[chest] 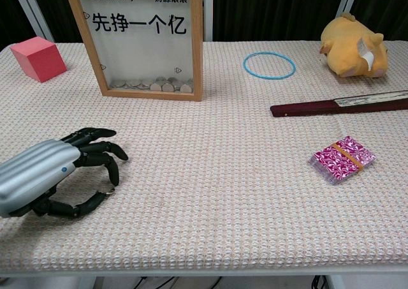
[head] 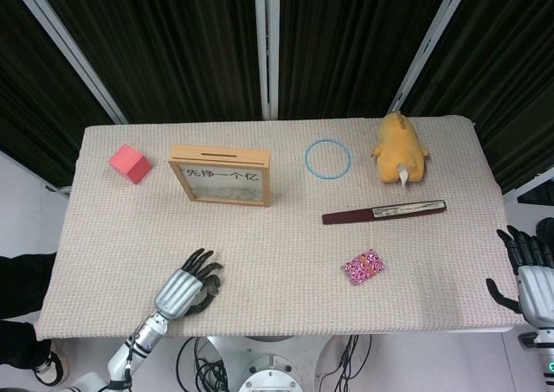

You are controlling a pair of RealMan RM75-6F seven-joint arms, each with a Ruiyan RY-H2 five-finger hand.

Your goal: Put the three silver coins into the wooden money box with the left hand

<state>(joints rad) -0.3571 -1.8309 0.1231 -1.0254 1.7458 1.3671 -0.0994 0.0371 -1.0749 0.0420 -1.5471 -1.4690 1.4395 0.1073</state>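
Observation:
The wooden money box (head: 221, 176) (chest: 143, 40) stands upright at the back left, with a slot in its top edge. Several silver coins (chest: 153, 85) lie behind its clear front. My left hand (head: 186, 288) (chest: 57, 174) rests on the cloth near the front left edge, well in front of the box. Its fingers curl down, and a small silver coin (chest: 110, 188) sits pinched between the thumb tip and a fingertip at cloth level. No other loose coin shows. My right hand (head: 524, 271) hangs off the table's right edge, fingers spread and empty.
A pink cube (head: 130, 163) (chest: 38, 58) sits left of the box. A blue ring (head: 327, 159) (chest: 269, 66), a yellow plush (head: 400, 147) (chest: 354, 46), a folded fan (head: 383, 211) (chest: 338, 104) and a pink packet (head: 363, 266) (chest: 342, 158) fill the right half.

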